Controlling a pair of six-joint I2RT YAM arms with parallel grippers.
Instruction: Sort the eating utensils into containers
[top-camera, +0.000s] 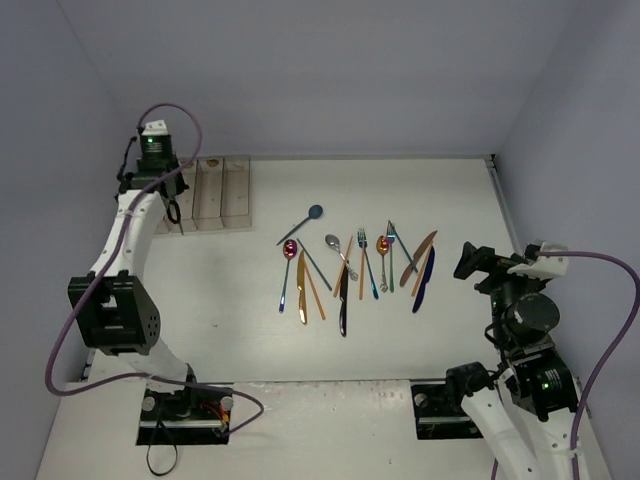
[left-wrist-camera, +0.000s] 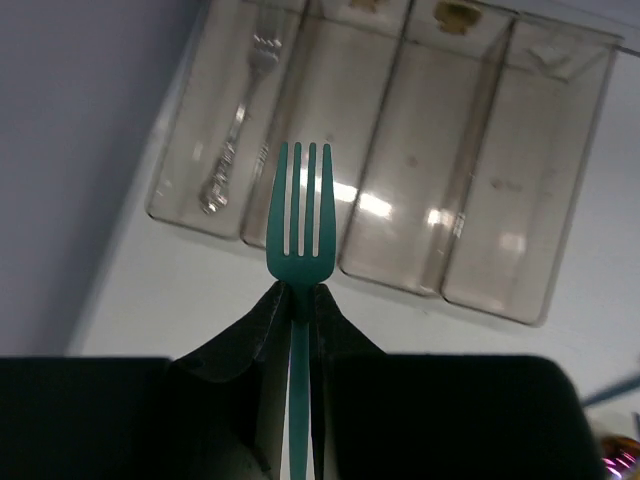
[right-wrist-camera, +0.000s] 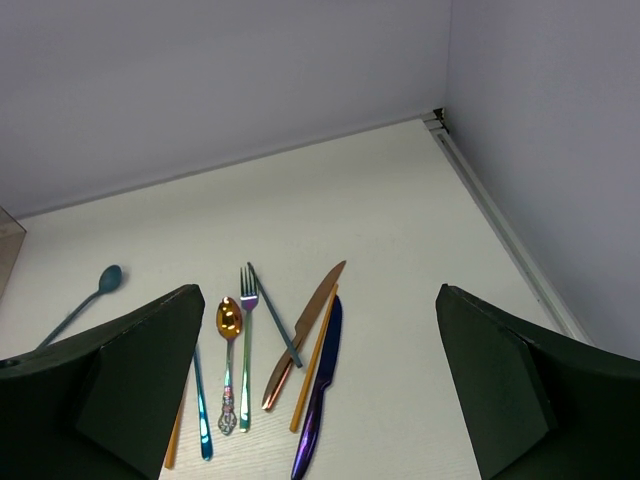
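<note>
My left gripper (left-wrist-camera: 300, 300) is shut on the handle of a teal fork (left-wrist-camera: 300, 205), tines pointing out, held above the near end of the containers (left-wrist-camera: 490, 200). The containers are four joined pale bins, and the leftmost holds a silver fork (left-wrist-camera: 232, 135). In the top view the left gripper (top-camera: 172, 202) hangs at the left end of the containers (top-camera: 232, 190). My right gripper (right-wrist-camera: 320, 385) is open and empty, above the right end of the utensil spread. Below it lie a copper knife (right-wrist-camera: 305, 335), a blue knife (right-wrist-camera: 318, 405) and a gold spoon (right-wrist-camera: 229, 318).
Many utensils lie in a loose row mid-table, among them a teal spoon (top-camera: 305, 220), a pink spoon (top-camera: 290, 248), a silver spoon (top-camera: 335, 243) and a black knife (top-camera: 343, 300). Walls close in the table at the back and both sides.
</note>
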